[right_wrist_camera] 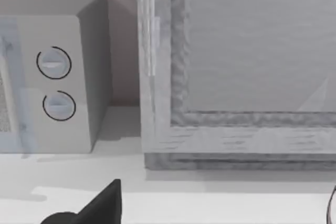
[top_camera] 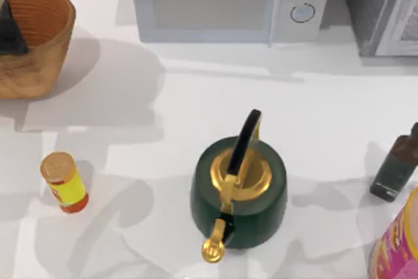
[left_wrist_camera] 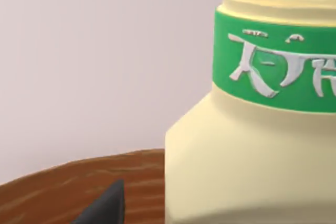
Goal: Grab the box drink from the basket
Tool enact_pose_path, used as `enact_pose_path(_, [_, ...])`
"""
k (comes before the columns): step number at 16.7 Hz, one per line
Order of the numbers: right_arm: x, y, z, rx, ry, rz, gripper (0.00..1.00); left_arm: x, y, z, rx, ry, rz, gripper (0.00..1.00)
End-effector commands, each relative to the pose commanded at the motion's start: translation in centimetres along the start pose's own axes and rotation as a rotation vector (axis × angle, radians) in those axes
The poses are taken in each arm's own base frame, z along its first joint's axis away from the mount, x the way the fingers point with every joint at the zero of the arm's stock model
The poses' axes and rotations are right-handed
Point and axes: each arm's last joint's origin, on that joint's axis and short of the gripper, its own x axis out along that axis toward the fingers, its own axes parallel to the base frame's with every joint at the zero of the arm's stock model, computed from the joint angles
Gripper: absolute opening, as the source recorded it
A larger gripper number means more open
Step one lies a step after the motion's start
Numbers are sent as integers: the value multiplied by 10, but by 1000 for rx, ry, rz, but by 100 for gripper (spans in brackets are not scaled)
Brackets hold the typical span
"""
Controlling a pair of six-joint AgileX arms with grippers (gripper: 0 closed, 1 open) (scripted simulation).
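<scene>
The box drink is a pale cream carton with a green band of white lettering, very close in the left wrist view. It stands inside the orange-brown woven basket at the table's far left corner. My left gripper reaches down into the basket, dark against the weave. It is open: one fingertip sits beside the carton with a gap to its side. The basket's rim curves behind that fingertip. My right gripper is parked and open, one fingertip facing the back of the table.
A green kettle with a gold lid stands mid-table. A yellow-and-red can is at the front left. A dark bottle and a pink-and-yellow container are at the right edge. A microwave and a grey cabinet line the back.
</scene>
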Motion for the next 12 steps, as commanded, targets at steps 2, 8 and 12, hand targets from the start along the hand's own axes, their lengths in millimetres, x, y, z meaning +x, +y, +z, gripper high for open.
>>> enact_pose_path(2, [0,0,0,0,0,0,100,12,0,0,0,0,0,100])
enact_pose_path(8, [0,0,0,0,0,0,100,36,1,-1,0,-1,0,100])
enact_pose_path(12, [0,0,0,0,0,0,100,36,1,-1,0,-1,0,92])
